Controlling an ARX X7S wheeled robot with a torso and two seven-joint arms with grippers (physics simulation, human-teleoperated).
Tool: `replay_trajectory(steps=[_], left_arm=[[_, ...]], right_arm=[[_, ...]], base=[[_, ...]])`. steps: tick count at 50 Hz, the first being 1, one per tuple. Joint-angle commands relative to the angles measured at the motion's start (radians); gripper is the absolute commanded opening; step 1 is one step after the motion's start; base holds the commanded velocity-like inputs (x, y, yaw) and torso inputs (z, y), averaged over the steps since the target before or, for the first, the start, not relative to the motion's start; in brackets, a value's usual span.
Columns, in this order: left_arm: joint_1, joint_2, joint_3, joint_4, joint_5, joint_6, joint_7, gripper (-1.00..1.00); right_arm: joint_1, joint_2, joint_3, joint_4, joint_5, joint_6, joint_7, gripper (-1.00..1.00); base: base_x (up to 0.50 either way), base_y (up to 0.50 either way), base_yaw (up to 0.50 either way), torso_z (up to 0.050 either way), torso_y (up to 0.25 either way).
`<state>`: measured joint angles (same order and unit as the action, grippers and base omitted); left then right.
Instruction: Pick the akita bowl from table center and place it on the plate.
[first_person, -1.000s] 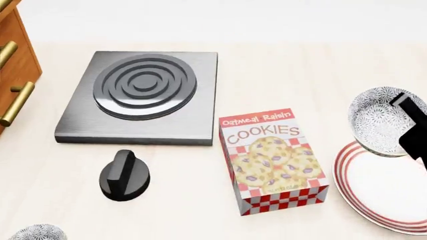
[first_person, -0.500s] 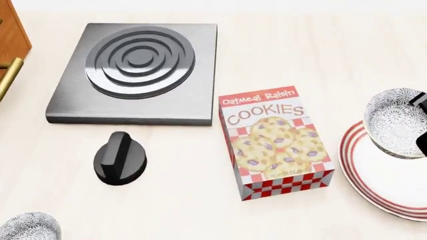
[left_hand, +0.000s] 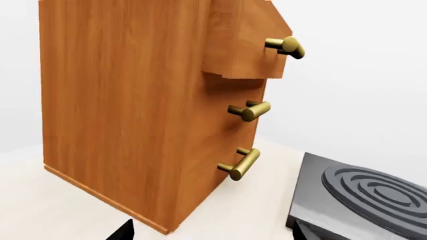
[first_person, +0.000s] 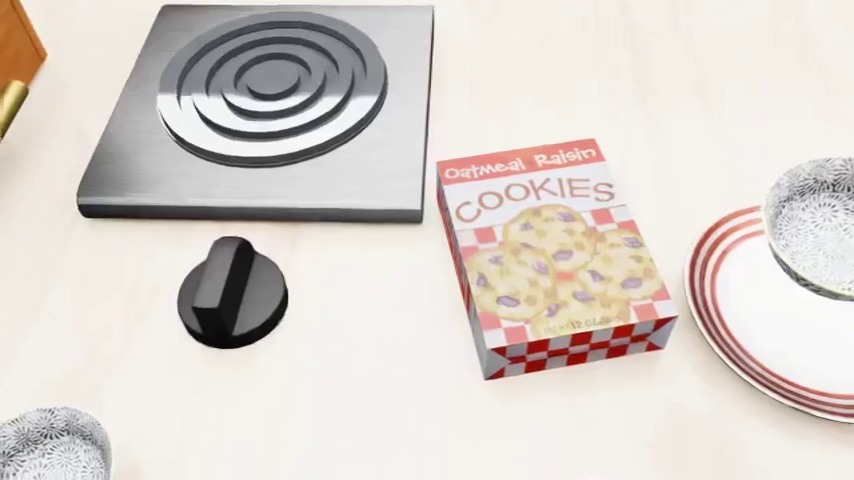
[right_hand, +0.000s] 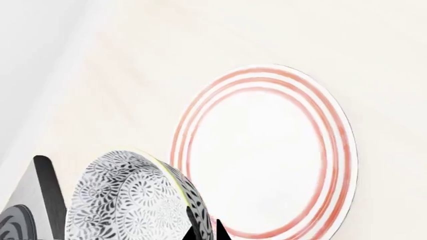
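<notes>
Akita bowl (first_person: 817, 226) over the plate's (first_person: 747, 330) far edge

Right gripper (right_hand: 203, 231) grips the bowl's rim (left gripper open, empty). Near-left sits a second bowl (first_person: 51, 445); farther off, cookie box (first_person: 557, 256), knob (first_person: 231, 291), burner (first_person: 266, 110).

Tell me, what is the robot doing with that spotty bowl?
The robot's right gripper is holding the akita bowl, carrying it above the plate with red rings. The bowl hasn't been set down yet; in the right wrist view it hangs tilted beside the plate's bare white middle. A second speckled bowl, a cookie box, a black knob and a stove burner sit untouched on the table. The left arm is off by a wooden drawer cabinet, doing nothing with the bowl.
</notes>
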<state>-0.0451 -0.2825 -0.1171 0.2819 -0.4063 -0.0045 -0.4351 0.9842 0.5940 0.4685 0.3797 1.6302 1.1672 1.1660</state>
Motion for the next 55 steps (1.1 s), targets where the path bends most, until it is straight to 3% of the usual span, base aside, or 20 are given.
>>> replay_trajectory(steps=[1,22,37,55], left_arm=[[0.0,-0.002,0.01,0.0,0.015,0.009,-0.005,1.0],[0.004,-0.015,0.028,0.011,-0.002,-0.001,0.007,1.0],[0.021,-0.025,0.014,0.028,-0.024,-0.019,-0.008,1.0],[0.019,-0.03,0.018,0.036,-0.036,-0.031,-0.017,1.0]], right_arm=[[0.002,0.005,0.008,-0.002,0.01,-0.015,-0.015,-1.0],[0.043,0.009,-0.035,0.06,-0.047,-0.051,-0.084,-1.0],[0.059,0.027,-0.102,0.227,-0.196,-0.164,-0.273,-1.0],[0.114,0.035,-0.134,0.38,-0.255,-0.23,-0.391,-1.0]], base=[[0.0,0.0,0.0,0.0,-0.25],[0.0,0.0,0.0,0.001,-0.062],[0.0,0.0,0.0,0.0,0.0],[0.0,0.0,0.0,0.0,0.0]])
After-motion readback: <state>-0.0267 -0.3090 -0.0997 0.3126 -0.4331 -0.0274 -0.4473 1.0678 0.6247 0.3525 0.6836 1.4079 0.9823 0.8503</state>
